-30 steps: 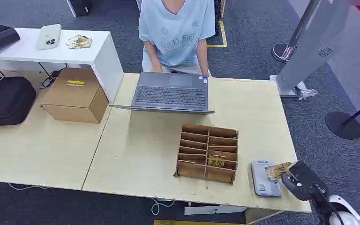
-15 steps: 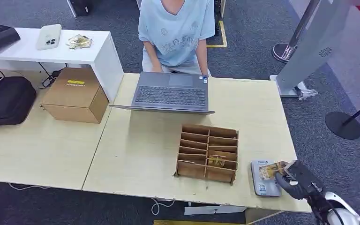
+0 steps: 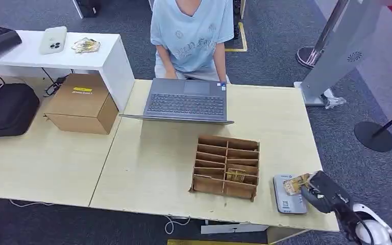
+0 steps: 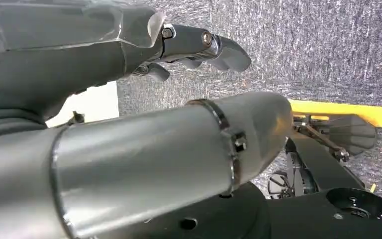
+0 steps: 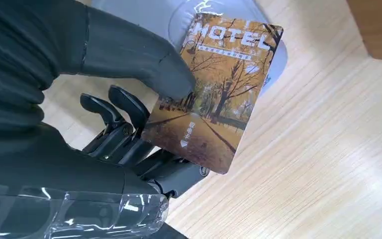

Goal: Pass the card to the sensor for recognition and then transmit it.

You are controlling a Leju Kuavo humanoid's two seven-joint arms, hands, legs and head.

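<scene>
You are looking at a wide light wooden table (image 3: 148, 168), and your right hand (image 3: 320, 191) is working at its near right corner. On the far side of the table from this hand, a person in a light blue shirt (image 3: 192, 35) is sitting behind an open grey laptop (image 3: 186, 104). Far to the left of the hand, a closed cardboard box (image 3: 81, 104) is sitting on the table, with a black bag (image 3: 5, 109) beyond it.

Nearer to the hand, on its left, a brown cardboard organizer (image 3: 226, 166) with many small compartments is resting on the table, and one card (image 3: 235, 175) is lying in a compartment of its near right part.

Just beside the hand, the grey sensor (image 3: 287, 196) is lying flat on the table. The right hand is grasping the hotel card (image 5: 219, 89): the thick thumb (image 5: 134, 57) is pressing on the printed face, and the dark fingers (image 5: 124, 129) are supporting the card from behind. The card is showing the word HOTEL and an autumn tree picture. It is being held over the sensor, with its free end reaching above the grey pad; you cannot tell if the card is touching it.

Your left hand (image 4: 194, 47) is hanging over grey carpet, holding nothing, with its fingers lightly bent and apart.
</scene>
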